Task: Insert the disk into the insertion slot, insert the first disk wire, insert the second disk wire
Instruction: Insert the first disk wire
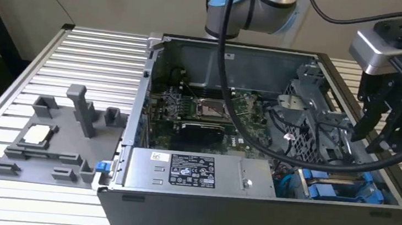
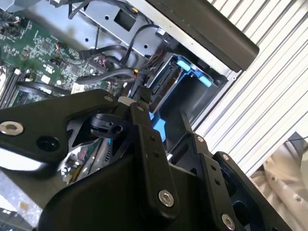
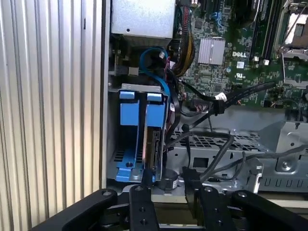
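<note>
The gripper [image 1: 366, 140] is held open, moderately wide and gripping nothing, over the case [image 1: 249, 222] at the exterior view's right. The disk [image 3: 153, 144] is seen edge-on, apparently seated in the insertion slot [image 3: 113, 134]. Its near end is hidden by the fingers [image 3: 140, 207].

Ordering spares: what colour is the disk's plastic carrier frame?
Bright blue; the plastic carrier frame shows best in the first wrist view.

Disk [image 3: 152, 144] mostly hidden, edge-on
</note>
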`<action>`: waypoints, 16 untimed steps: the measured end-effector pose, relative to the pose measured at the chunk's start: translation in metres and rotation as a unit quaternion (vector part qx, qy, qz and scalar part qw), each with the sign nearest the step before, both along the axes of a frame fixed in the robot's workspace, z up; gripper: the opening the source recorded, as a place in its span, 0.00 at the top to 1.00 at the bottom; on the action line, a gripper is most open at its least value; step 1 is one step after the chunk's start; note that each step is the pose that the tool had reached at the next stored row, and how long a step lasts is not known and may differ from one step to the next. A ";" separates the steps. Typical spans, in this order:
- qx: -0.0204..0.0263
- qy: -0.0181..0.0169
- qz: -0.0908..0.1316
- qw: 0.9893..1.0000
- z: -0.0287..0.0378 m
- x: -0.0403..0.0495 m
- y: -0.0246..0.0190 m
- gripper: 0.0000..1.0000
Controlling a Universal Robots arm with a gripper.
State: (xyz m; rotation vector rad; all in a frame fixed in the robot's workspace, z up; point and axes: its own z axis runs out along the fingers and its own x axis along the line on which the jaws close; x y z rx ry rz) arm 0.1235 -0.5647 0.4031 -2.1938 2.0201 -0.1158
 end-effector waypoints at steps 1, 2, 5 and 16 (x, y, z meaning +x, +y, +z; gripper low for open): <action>0.001 -0.003 0.003 1.000 -0.0004 0.0000 0.0003 0.59; 0.001 -0.006 0.006 1.000 -0.0007 0.0000 0.0007 0.59; 0.002 -0.014 0.014 1.000 -0.0025 0.0000 0.0018 0.59; 0.003 -0.019 0.018 1.000 -0.0080 -0.0019 0.0103 0.59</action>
